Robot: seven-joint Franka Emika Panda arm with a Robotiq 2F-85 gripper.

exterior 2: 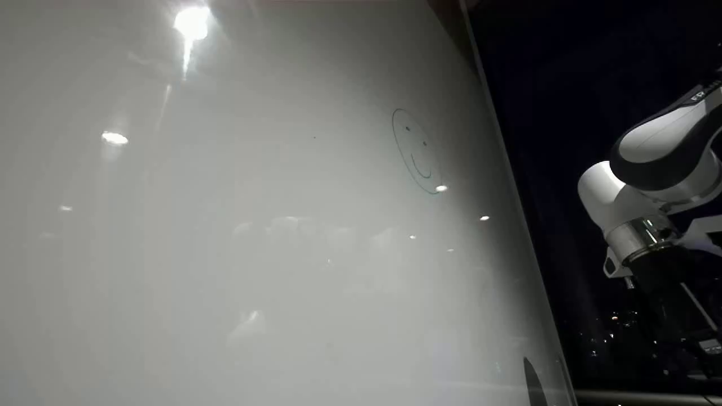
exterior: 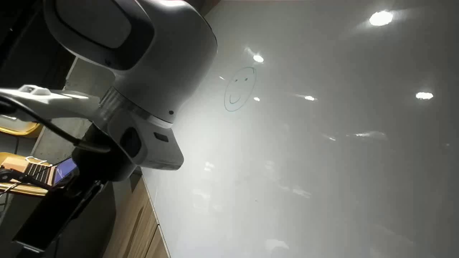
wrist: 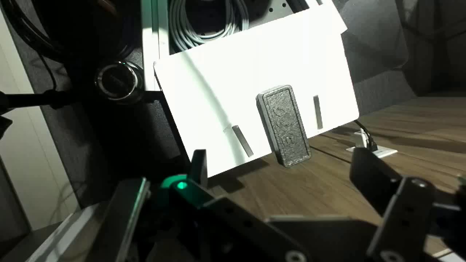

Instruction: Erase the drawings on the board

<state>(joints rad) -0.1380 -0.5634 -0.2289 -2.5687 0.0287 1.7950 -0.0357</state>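
Gripping the eraser (wrist: 285,125), the probable step: square the empty, wide-spread claw (wrist: 280,163) to the long sides before closing. The eraser lies ahead of the claw; the smiling-face drawing (exterior: 239,89) on the board (exterior: 322,186) sits well apart from it, higher in an exterior view.

In the wrist view we saw a white panel (wrist: 262,54); on it a dark embossed eraser (wrist: 285,125) lay between two narrow grey strips (wrist: 243,141), one end past the panel's edge.
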